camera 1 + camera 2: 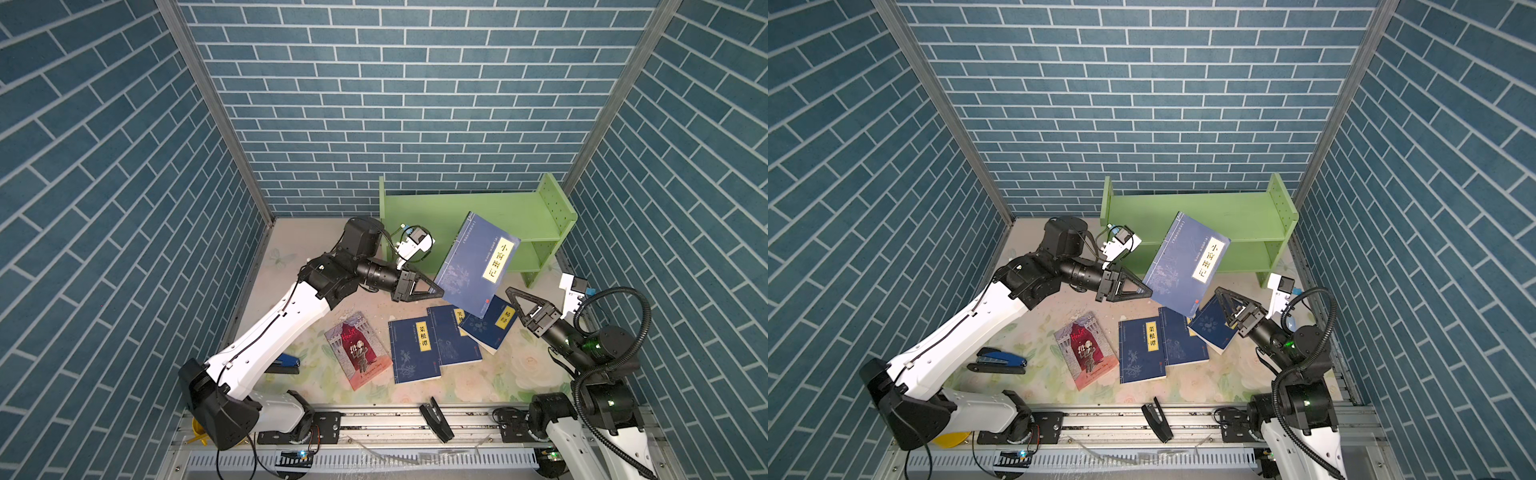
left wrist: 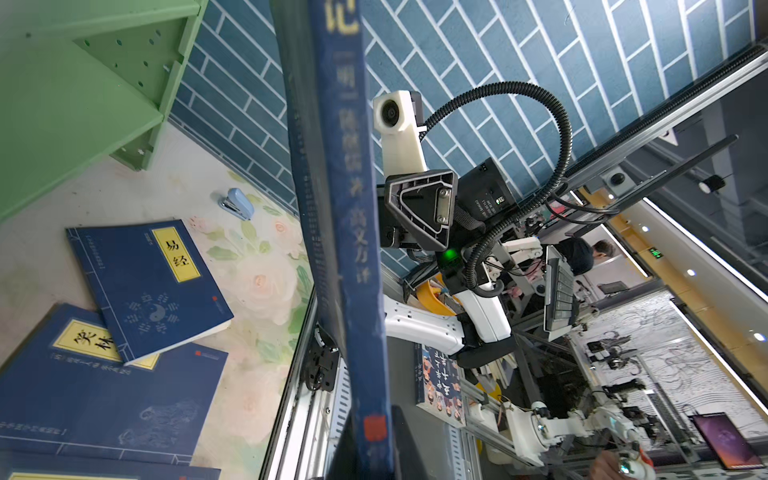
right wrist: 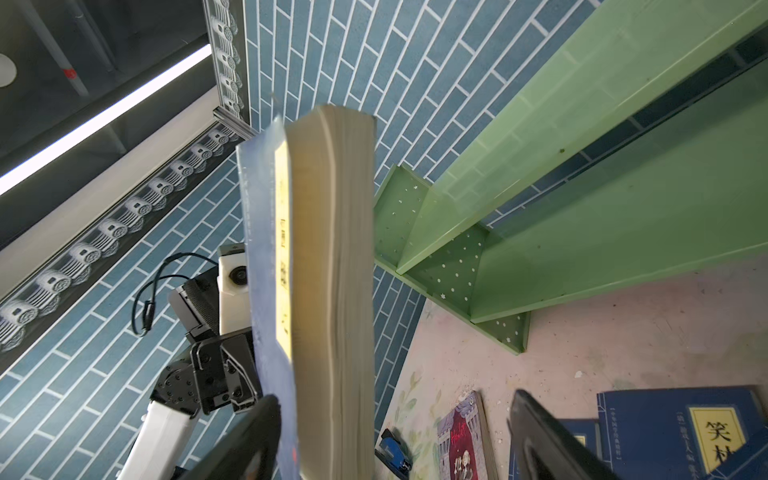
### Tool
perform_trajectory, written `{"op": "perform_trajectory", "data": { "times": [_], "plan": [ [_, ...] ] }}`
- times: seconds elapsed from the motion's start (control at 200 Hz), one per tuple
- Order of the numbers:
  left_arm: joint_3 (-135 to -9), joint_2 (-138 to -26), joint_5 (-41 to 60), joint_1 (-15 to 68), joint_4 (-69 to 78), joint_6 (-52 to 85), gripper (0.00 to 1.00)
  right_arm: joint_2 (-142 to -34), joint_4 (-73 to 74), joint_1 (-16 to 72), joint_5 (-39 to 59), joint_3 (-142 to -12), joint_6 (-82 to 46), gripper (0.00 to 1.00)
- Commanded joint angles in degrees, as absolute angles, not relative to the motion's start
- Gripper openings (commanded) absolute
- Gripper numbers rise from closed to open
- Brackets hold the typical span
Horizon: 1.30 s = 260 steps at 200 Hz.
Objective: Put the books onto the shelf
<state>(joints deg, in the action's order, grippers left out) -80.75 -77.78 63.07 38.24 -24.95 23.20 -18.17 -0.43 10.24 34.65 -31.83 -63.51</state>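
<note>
One book [image 3: 332, 270] shows pages only from right wrist

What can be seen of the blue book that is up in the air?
The raised book is a dark blue paperback with a yellow title label and a faint flower drawing on its cover. Its page edges look cream. It hangs tilted in front of the green shelf and does not rest on anything. The left gripper is shut on the lower end of its spine.

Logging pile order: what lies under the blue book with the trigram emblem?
The trigram book overlaps a second blue book, covering part of its yellow label; anything else beneath is hidden.
</note>
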Motion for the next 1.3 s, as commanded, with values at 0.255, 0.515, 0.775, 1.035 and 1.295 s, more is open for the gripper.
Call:
{"op": "perform_trajectory", "data": {
  "times": [0.255,0.515,0.775,1.035,1.295],
  "plan": [
    [-80.2,-79.5,67.8,37.7,-13.8,30.0,0.00,-21.6,19.2,11.1,39.3,-28.6,-72.5,0.91],
    [-80.0,-81.2,69.0,37.6,-9.4,33.9,0.00,-29.3,27.5,14.3,41.3,-29.3,-73.0,0.91],
    [-78.5,-81.4,69.4,37.5,-5.8,37.1,0.00,-35.8,35.1,19.1,39.8,-28.4,-73.0,0.88],
    [-76.9,-80.6,69.3,36.4,-4.0,38.2,0.00,-38.7,40.1,23.4,37.8,-27.9,-72.7,0.74],
    [-70.8,-77.7,67.1,35.1,-1.6,39.4,0.00,-37.6,39.6,23.8,36.7,-27.2,-72.4,0.36]
  ]
}}
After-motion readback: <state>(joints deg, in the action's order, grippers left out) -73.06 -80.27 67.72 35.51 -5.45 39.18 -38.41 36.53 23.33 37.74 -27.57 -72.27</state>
